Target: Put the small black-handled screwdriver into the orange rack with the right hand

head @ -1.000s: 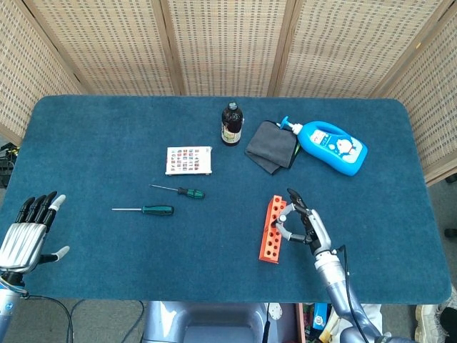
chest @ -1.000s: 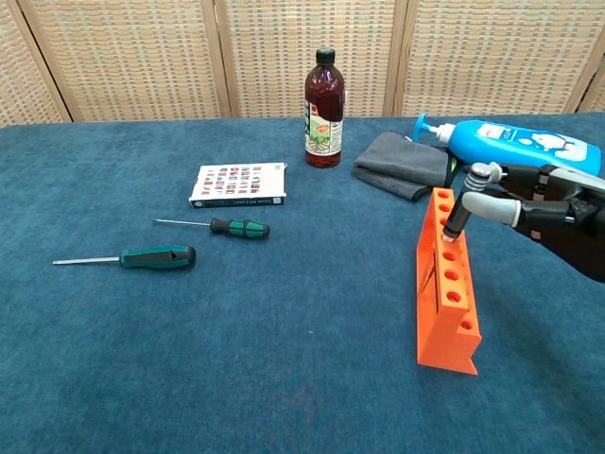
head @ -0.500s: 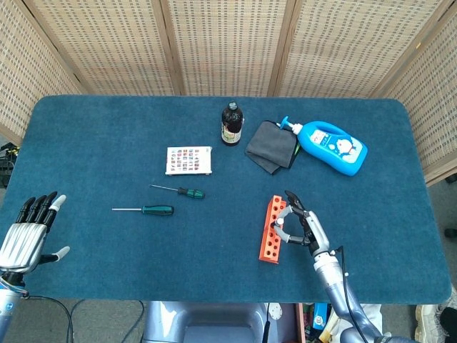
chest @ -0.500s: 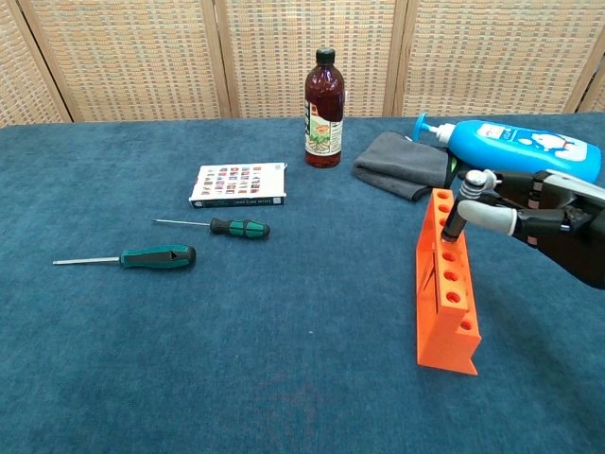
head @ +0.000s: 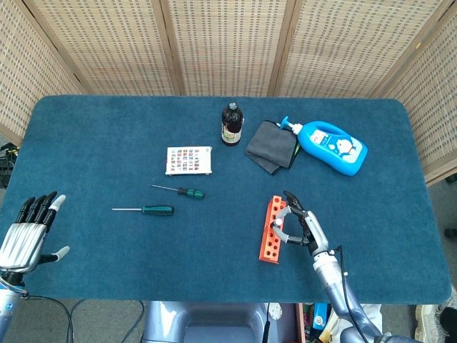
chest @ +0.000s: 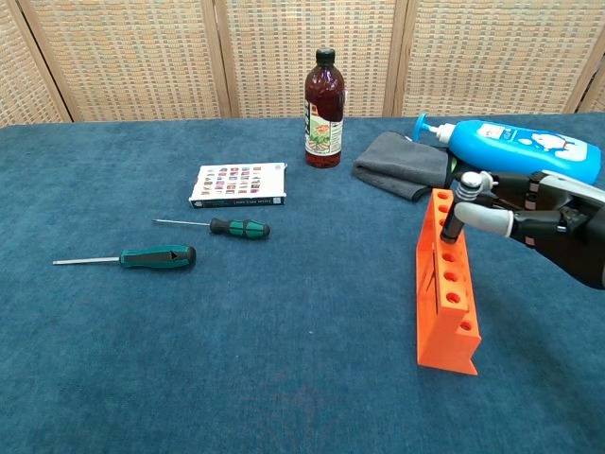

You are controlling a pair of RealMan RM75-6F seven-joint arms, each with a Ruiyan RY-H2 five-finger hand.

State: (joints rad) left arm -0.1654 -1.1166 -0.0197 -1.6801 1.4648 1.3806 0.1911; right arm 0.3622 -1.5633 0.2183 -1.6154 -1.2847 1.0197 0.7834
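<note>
The orange rack stands on the blue table, right of centre; the head view shows it lying lengthwise. My right hand pinches the small black-handled screwdriver between thumb and a finger. The handle stands nearly upright over a hole near the rack's middle, its tip hidden in the hole. Seen from the head camera, the right hand sits just right of the rack. My left hand hovers at the table's near left corner, fingers spread, holding nothing.
Two green-handled screwdrivers lie at the left. Behind them is a flat card box. A brown bottle, a grey cloth and a blue detergent bottle stand behind the rack.
My right hand has drawn in slightly toward the rack and sunk a little, and the black handle sits lower over the hole. The left hand has not moved.
</note>
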